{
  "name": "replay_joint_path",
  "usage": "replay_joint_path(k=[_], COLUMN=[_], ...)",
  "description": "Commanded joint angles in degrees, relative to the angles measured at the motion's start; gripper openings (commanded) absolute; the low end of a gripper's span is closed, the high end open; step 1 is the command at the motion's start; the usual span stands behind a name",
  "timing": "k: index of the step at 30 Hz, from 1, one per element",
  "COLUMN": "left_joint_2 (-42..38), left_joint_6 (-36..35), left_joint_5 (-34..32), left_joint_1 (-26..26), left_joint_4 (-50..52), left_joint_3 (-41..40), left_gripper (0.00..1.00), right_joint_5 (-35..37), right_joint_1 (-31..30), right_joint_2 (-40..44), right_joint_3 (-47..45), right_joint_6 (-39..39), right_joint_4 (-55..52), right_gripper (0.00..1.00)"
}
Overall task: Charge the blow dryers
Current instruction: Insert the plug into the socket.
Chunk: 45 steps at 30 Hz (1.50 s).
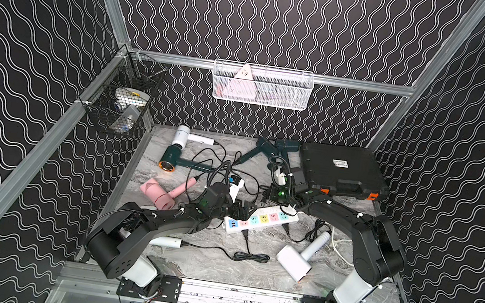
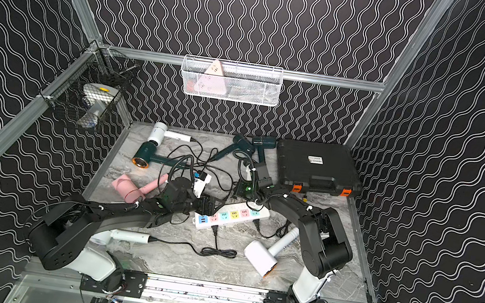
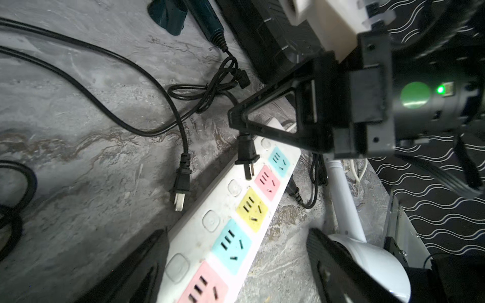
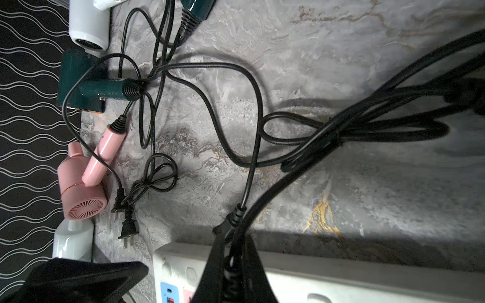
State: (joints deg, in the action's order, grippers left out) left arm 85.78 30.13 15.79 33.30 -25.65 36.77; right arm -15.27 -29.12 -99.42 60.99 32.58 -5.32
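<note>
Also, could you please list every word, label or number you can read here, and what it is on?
No text is legible.
White label on the black plastic case with orange latches: print too blurred to read.
White power strip with coloured sockets: no lettering visible.

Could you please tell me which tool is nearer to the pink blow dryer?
Left. The left tool hovers open over the end of the power strip nearest the pink blow dryer; the right tool, shut on a plug, is over its far end.
</note>
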Motion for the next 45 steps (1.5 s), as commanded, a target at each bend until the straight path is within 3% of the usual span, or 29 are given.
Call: replay_joint_path(k=[1, 6, 14, 23, 29, 36, 45], left_joint_2=[-0.6, -2.7, 0.0, 4.3, 4.8, 4.2, 7.1], left_joint_6=[-0.8, -1.1, -1.2, 0.5, -0.7, -2.5, -3.6], left_joint_5=[-2.4, -2.8, 0.6, 7.6, 7.0, 6.0, 6.7], left_joint_1=[0.2, 0.2, 0.2, 0.6, 1.8, 3.3, 4.7], left_joint_4=[0.6, 3.1, 2.2, -0.2, 2.3, 3.9, 5.1], left_joint_3=[0.9, 1.3, 3.7, 4.7, 6.0, 6.6, 8.8], left_gripper=[0.88, 0.89, 0.89, 0.87, 0.85, 0.83, 0.84], right_joint_5=[-2.6, -4.0, -14.4, -23.7, -27.8, -27.3, -19.4], right_joint_1=[0.5, 2.4, 9.5, 13.7, 14.2, 13.7, 9.1], right_joint_2=[1.2, 4.8, 8.6, 8.5, 7.9, 6.4, 6.0], right_joint_3=[-1.2, -2.7, -6.0, -4.7, -3.9, -4.4, -4.8], right_joint_6=[2.0, 1.9, 4.4, 5.5, 6.2, 8.3, 10.2], right_joint_4=[2.4, 2.7, 4.9, 2.8, 3.3, 4.8, 6.1], right_gripper=[0.0, 0.0, 0.0, 0.0, 0.0, 0.0, 0.0])
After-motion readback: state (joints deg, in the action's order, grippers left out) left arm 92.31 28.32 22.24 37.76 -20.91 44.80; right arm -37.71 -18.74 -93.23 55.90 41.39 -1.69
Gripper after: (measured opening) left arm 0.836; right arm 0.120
